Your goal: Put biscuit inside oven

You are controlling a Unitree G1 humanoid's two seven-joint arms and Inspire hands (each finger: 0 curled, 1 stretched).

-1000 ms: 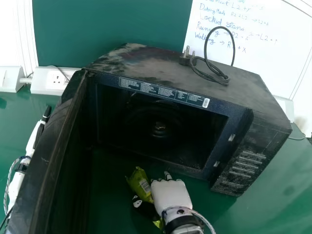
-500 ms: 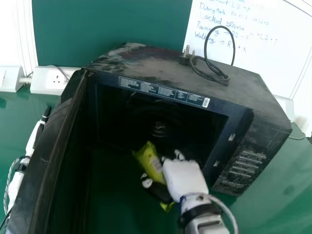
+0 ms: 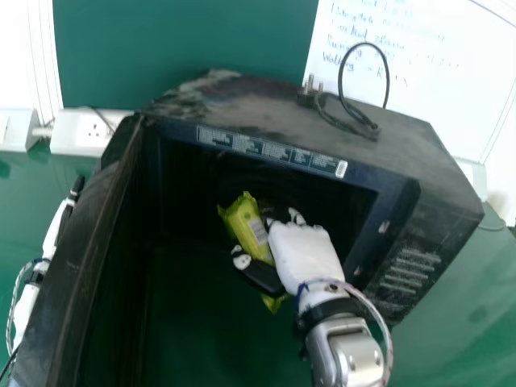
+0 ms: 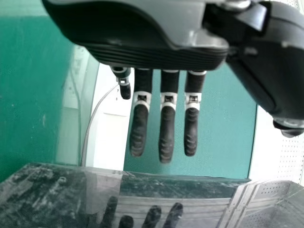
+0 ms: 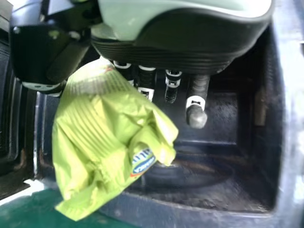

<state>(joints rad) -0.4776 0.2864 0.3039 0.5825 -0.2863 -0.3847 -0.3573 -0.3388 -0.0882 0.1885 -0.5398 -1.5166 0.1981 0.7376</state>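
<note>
At the open front of a dusty black box-shaped microwave oven, a crinkled yellow-green plastic biscuit packet is tilting, its upper end showing against the dark cavity; whether it is crossing the sill, one cannot tell. The white-and-black right robot hand is holding the packet between its thumb and fingers, the black thumb pressing across it. The black oven door is standing wide open on the left, above a green worktop. Beyond the door, the left robot hand is staying empty and wide, its fingers pointing straight and reflecting in a dusty, glossy surface in the left wrist view. A black power cord is looping on top of the oven, its plug lying there too. Behind, a white board with handwriting is standing, and a white socket box is sitting left of the oven.
</note>
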